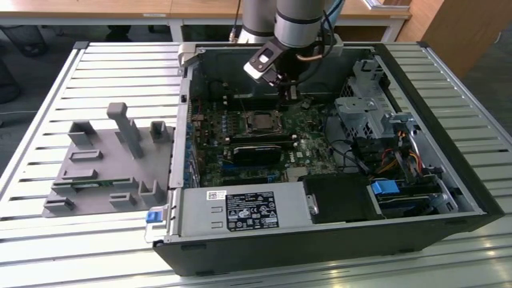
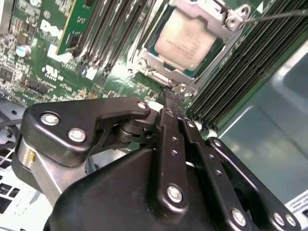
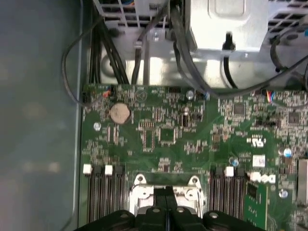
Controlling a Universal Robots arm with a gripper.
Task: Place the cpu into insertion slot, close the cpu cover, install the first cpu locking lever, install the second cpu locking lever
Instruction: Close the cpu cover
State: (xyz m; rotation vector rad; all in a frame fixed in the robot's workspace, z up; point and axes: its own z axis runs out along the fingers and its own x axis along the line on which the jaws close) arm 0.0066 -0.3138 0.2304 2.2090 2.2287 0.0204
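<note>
— Where's the cpu?
— In the slot under the cover, seven o'clock from my gripper in the exterior view. It's pinched together; I fear a slip could gouge the board.

Bright even light on table — case interior shadowed; first wrist view well lit.

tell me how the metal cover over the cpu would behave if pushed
Probably stiff yet bendable: the cover is a thin metal frame. Unlikely to slide, since it lies flat around the chip. Its shiny face looks slippery.
</note>
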